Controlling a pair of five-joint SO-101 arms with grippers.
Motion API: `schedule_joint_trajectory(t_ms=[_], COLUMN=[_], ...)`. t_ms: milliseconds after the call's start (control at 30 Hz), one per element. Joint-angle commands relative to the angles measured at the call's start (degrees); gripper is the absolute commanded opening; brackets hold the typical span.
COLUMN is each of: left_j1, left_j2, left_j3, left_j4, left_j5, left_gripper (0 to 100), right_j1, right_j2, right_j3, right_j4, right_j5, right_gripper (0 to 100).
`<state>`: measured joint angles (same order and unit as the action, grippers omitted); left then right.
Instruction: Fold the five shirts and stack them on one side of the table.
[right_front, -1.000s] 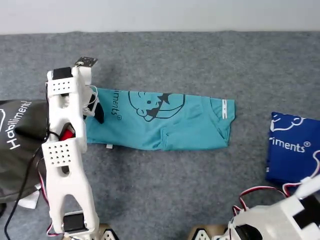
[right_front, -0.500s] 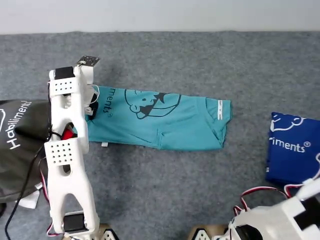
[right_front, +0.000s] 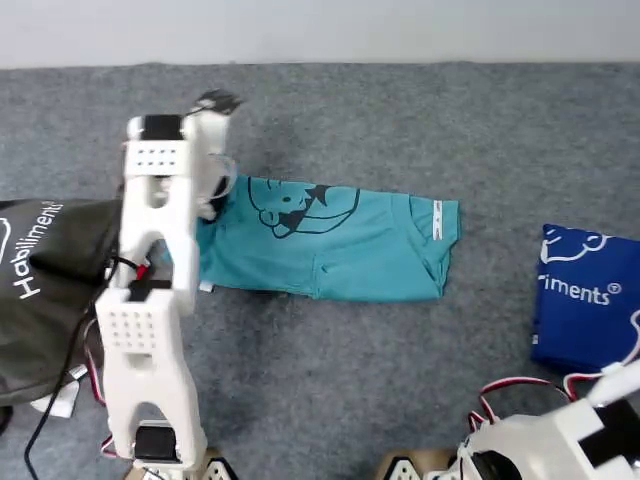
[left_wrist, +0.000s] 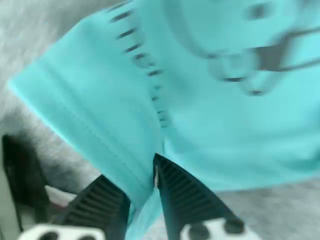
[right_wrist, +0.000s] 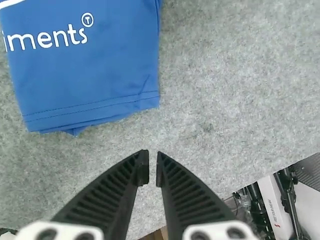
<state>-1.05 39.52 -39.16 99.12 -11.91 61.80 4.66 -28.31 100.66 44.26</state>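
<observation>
The left claw (left_wrist: 142, 187) is clamped on one end of the teal shirt (right_front: 340, 245), which lies folded in a long strip across the middle of the grey table (right_front: 330, 380). The right claw (right_wrist: 149, 167) is closed and holds nothing, over bare table just beside the folded blue shirt (right_wrist: 80, 65) at the right edge. 1 black shirt (right_front: 40, 290) lies bunched at the left edge.

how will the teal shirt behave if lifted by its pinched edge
Probably floppy: the teal shirt lies in soft folds, so it should drape from the left gripper pinching its hem. Likely light, being thin fabric. It may drag on the fuzzy grey table cover.
</observation>
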Motion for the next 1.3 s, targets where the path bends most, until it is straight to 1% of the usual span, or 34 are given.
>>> schedule_joint_trajectory(t_ms=[0,133,300,567,667,800,900,1000,1167,1200,1267], left_j1=[6.6,13.5,21.9,31.2,33.1,33.7,33.5,34.5,38.0,38.7,39.9], left_j2=[-10.1,-13.0,-13.4,-13.3,-13.3,-13.3,-13.3,-13.3,-13.3,-13.3,-13.0], left_j3=[1.6,1.5,1.5,1.9,1.9,1.8,1.5,1.5,1.5,1.8,1.9], left_j4=[1.6,1.1,0.1,-5.8,-7.4,-7.4,-7.3,-7.7,-12.0,-13.4,-15.5], left_j5=[0.4,0.4,0.4,0.5,0.5,0.9,3.7,5.0,8.7,9.4,10.4], left_gripper=[1,1,1,1,1,1,1,1,2,3,10], right_j1=[-0.3,-0.3,-0.3,-0.3,-0.3,-0.2,0.0,0.0,0.0,0.0,-0.1], right_j2=[-2.8,-2.7,-2.6,-2.6,-2.6,-2.6,-2.6,-2.6,-2.6,-2.6,-2.6], right_j3=[-0.3,-0.3,-0.2,-0.2,-0.2,-0.2,-0.2,-0.2,-0.2,-0.2,-0.2], right_j4=[2.2,2.2,2.2,2.2,2.2,2.2,2.2,2.2,2.2,2.2,2.2], right_j5=[0.4,0.4,0.4,0.4,0.4,0.4,0.4,0.4,0.4,0.4,0.4], right_gripper=[4.1,4.1,4.1,4.1,4.1,4.1,4.1,4.1,4.1,4.1,4.1])
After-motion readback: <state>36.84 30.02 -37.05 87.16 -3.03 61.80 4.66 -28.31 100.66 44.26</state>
